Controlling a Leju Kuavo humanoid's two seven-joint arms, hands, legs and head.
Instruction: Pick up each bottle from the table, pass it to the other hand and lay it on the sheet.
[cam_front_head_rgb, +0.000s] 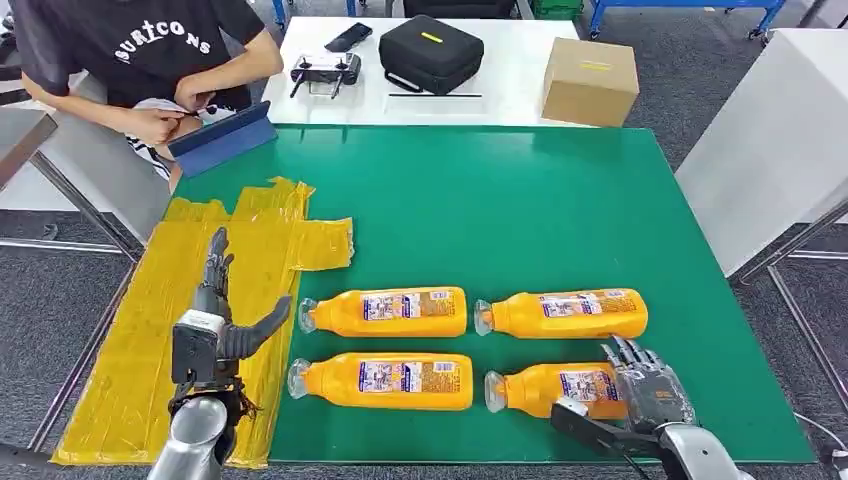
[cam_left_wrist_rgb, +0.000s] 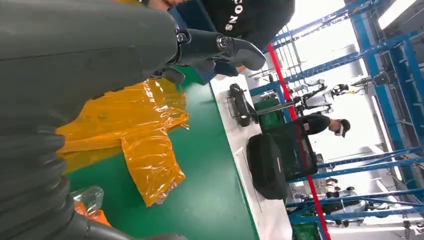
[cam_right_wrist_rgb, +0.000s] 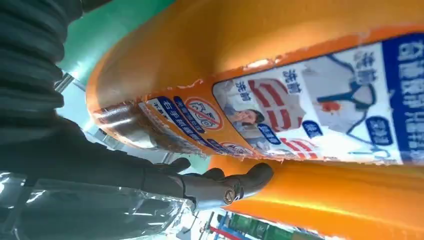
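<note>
The right hand is at the near right bottle on the worktop. Squeeze it firmly, then lift straight. The left hand waits open above the sheet.

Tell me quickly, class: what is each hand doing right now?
Left hand: open, holding nothing, over the yellow sheet.
Right hand: at the near right bottle; whether it grips cannot be told.

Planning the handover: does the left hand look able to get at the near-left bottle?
Probably yes: the left hand is open over the yellow sheet, beside the near-left bottle, with nothing between.
</note>
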